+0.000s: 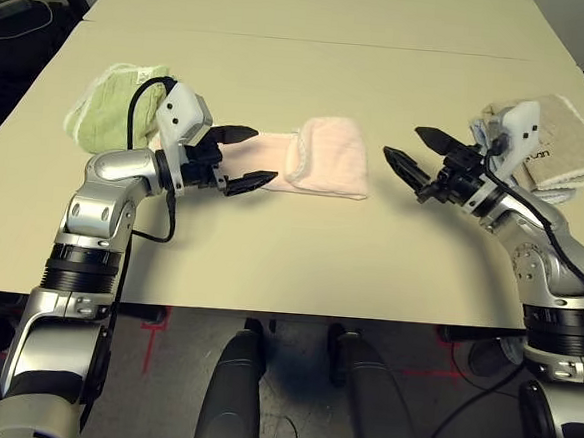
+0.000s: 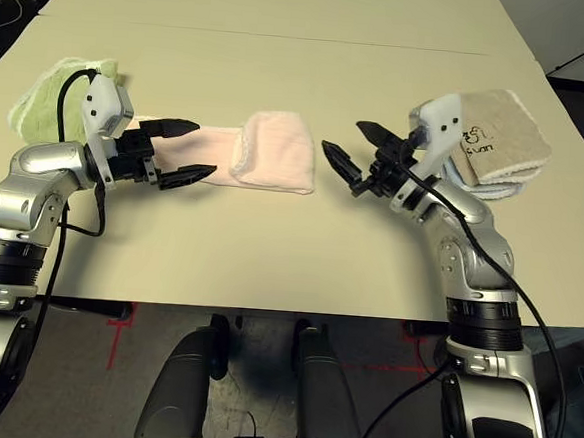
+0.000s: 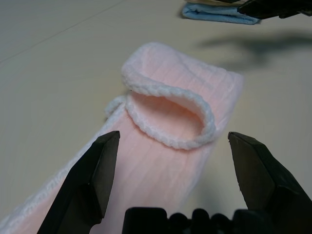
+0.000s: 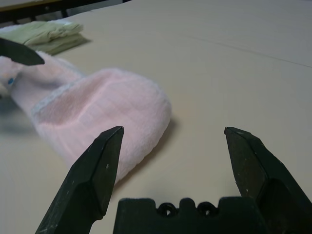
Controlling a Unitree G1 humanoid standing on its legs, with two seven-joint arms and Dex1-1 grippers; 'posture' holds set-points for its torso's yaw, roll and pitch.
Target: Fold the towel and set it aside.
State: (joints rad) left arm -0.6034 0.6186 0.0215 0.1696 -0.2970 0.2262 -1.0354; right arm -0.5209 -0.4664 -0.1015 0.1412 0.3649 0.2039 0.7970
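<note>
Beige table (image 1: pixel 299 260) fills my view, with dark floor around its edges. On it my left gripper (image 1: pixel 244 159) sits with jaws spread wide and empty, hovering over the flat left end of the towel (image 1: pixel 321 156), fingertips pointing along it. That pink towel lies mid-table, its right end folded over into a thick pad with the white corded edge curling on top. My right gripper (image 1: pixel 409 154) is also wide open, holding nothing, just off the towel's folded right end and clear of it. Behind my left arm lies a green towel (image 1: pixel 115 104); behind my right, a beige towel (image 1: pixel 558 142) stacked on a blue one.
</note>
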